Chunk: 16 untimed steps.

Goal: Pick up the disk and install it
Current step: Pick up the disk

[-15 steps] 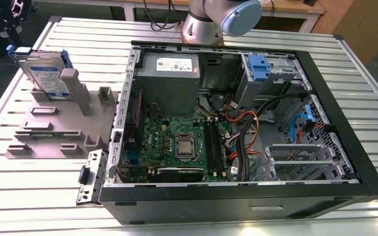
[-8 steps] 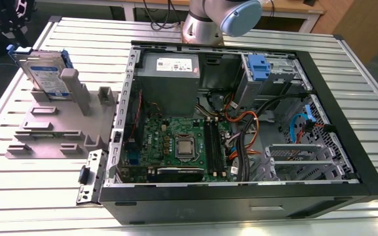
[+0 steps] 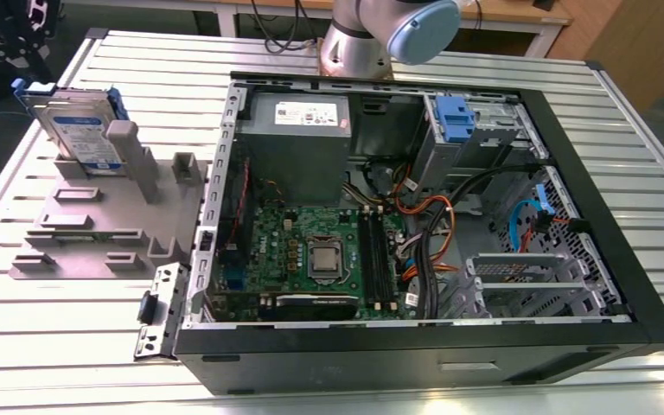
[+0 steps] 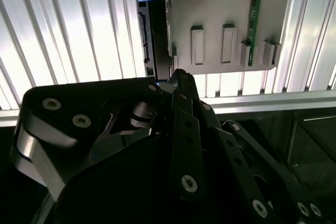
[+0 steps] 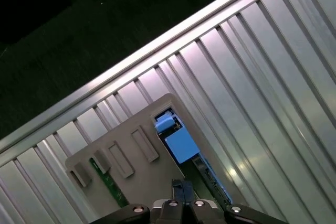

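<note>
The disk [image 3: 79, 130] stands on edge in a slot at the far end of the grey rack [image 3: 90, 220], on the exterior view's left of the desk [image 3: 32, 346], well apart from the open case [image 3: 424, 363]. Its labelled face shows there, but its lower edge is sunk in the slot and a grey post of the rack covers one corner. The arm [image 3: 361, 43] rises beyond the far side of the case and the frame edge cuts it off above its blue-capped joint.

In the second wrist view the gripper [image 4: 177, 77] hangs over the rack [image 4: 220, 3], its fingers pressed together with nothing between them. Its black linkage hides much of the desk below. The disk [image 4: 156, 35] is seen edge-on just beside the fingertips in that picture, blue end away from them. The label cannot be made out, and I cannot tell how far above the disk the tips are.

In the first wrist view the gripper [image 5: 180, 188] shows as a narrow closed tip, cut off by the frame. The disk [image 5: 181, 145] lies under it in the rack [image 5: 152, 177], its blue carrier uppermost. A green board [image 5: 110, 184] stands in another slot, partly cut off
</note>
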Each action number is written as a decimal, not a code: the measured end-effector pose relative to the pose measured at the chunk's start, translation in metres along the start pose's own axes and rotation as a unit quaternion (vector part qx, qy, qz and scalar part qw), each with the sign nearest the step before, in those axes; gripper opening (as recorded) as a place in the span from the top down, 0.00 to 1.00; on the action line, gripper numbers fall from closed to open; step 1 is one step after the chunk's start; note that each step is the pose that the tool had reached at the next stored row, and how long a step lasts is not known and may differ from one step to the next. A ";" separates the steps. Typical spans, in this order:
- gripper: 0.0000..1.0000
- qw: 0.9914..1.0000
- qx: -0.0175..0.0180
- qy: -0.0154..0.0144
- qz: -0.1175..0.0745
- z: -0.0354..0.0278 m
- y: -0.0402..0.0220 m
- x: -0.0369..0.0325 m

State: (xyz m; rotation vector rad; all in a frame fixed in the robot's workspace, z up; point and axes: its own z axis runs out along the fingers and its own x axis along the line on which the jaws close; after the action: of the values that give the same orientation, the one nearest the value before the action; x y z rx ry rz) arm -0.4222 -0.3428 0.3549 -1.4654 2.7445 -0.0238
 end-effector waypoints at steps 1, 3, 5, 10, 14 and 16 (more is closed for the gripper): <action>0.89 1.000 -0.003 0.002 0.000 0.0000 0.0003 -0.0004; 0.89 1.000 -0.009 0.006 -0.002 0.0000 0.0006 -0.0007; 0.89 1.000 -0.010 0.006 -0.012 0.0006 0.0006 -0.0007; 0.89 0.998 -0.011 0.005 -0.055 0.0030 0.0006 -0.0007; 0.89 0.996 -0.011 0.005 -0.091 0.0047 0.0006 -0.0006; 0.89 0.994 -0.012 0.004 -0.109 0.0056 0.0007 -0.0006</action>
State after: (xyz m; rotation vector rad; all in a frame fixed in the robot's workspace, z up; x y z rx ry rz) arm -0.4223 -0.3419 0.3493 -1.7680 2.5848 -0.0035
